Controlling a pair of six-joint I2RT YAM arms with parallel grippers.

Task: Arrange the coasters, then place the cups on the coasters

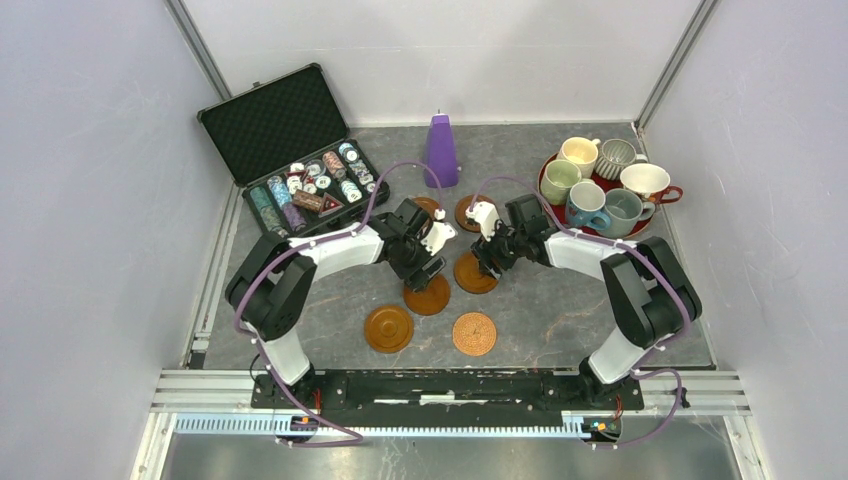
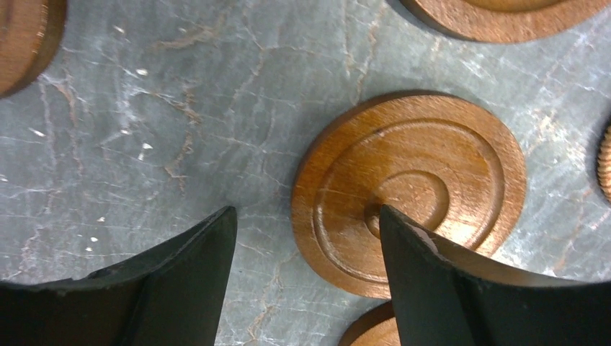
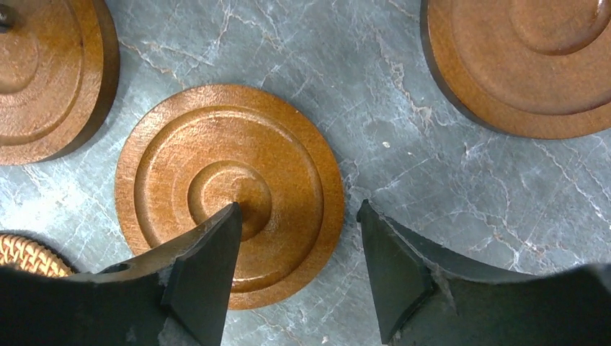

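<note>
My left end effector (image 2: pixel 306 216) gapes astride one glossy coaster (image 2: pixel 432 166) at its rim (nothing gripped). My right end effector (image 3: pixel 299 209) stands likewise open over a neighbouring coaster (image 3: pixel 216 151).

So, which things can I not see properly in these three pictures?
- Top view: a far coaster is half covered by the right arm.
- Left wrist view: a finger of the left gripper covers the ringed coaster's near edge; contact is unclear.
- Right wrist view: the woven coaster is cut off by the picture's edge and the right gripper's finger.
</note>
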